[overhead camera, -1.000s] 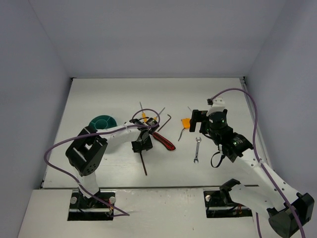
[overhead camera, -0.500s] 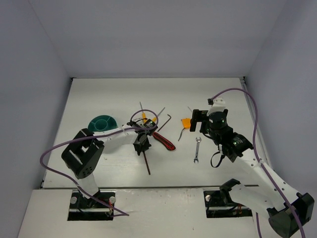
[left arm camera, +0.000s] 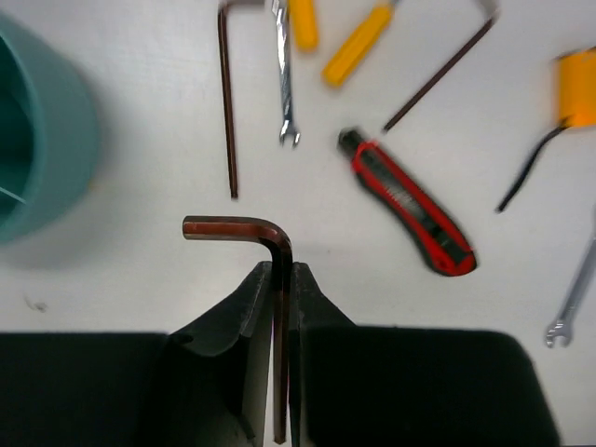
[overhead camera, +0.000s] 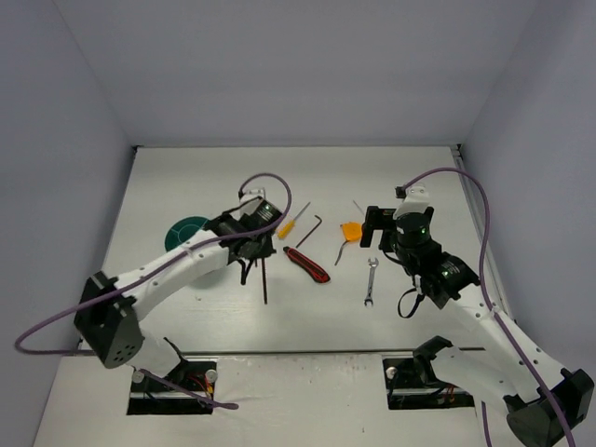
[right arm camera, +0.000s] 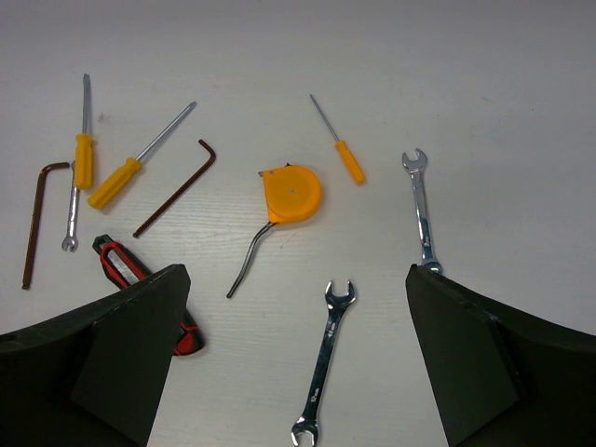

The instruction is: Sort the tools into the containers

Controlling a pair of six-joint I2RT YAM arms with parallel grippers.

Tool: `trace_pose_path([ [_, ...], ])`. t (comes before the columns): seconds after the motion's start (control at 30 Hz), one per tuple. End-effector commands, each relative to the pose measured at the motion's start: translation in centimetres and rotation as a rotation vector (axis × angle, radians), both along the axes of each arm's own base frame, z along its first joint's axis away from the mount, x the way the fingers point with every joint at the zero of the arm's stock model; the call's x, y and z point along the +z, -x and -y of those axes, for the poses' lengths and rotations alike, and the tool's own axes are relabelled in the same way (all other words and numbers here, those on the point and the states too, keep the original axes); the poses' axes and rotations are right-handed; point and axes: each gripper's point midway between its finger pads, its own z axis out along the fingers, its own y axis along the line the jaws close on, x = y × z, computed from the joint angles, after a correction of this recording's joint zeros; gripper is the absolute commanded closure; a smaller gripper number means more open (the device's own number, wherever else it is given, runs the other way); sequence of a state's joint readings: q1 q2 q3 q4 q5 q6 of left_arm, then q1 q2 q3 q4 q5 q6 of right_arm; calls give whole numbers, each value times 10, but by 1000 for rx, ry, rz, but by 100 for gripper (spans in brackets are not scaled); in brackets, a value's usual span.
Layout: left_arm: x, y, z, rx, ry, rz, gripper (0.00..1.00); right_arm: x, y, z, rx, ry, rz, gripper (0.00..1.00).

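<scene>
**Step in hand.** I have the left gripper (left arm camera: 282, 279) clamped on the long shank of a dark hex key (left arm camera: 223, 226). The short leg points to the left of the wrist view. I judge the key to be off the table and in transit to the teal bowl (left arm camera: 42, 158), which sits at the left edge of that view. In the top view the bowl (overhead camera: 184, 230) lies just left of the gripper, partly hidden by the arm.

**Next move.** Traverse left, carry the key over the bowl wall, select one compartment, then part the jaws. The long shank may catch on a divider, so I would lower it level.

**Clearances.** The bowl wall is the only raised edge on the path. Bare table lies between the key and the bowl. The utility knife (left arm camera: 410, 214), a second hex key (left arm camera: 228, 102) and a small wrench (left arm camera: 287, 84) lie in the upper part of the wrist view, apart from the held key.

**Right arm.** The right gripper (right arm camera: 296, 289) has its jaws wide apart, empty, above the orange-headed tool (right arm camera: 291, 194).
</scene>
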State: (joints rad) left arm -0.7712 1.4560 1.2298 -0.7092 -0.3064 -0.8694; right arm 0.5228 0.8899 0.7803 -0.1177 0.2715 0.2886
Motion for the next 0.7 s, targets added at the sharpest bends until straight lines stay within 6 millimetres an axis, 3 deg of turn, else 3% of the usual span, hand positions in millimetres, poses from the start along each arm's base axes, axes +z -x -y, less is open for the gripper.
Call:
trace_pose_path([
  [0.0, 123, -24, -58, -23, -148, 347, 100, 24, -6, 2, -36, -48, 85, 0],
  [0.07, 150, -34, -90, -26, -221, 421, 100, 26, -6, 3, -37, -50, 91, 0],
  [0.13, 157, -44, -125, 7, -239, 450, 100, 26, -5, 1, -26, -52, 89, 0],
  [0.27, 185, -64, -167, 9, -282, 679, 100, 24, -5, -5, 4, -52, 79, 0],
  [0.5, 171, -91, -214, 43, -313, 835, 100, 24, -4, -11, 33, -59, 74, 0],
  [0.6, 151, -105, -220, 7, -264, 819, 100, 24, -2, -13, 39, -62, 78, 0],
  [0.67, 153, -110, -223, 9, -262, 846, 100, 24, -2, -13, 39, -59, 79, 0],
])
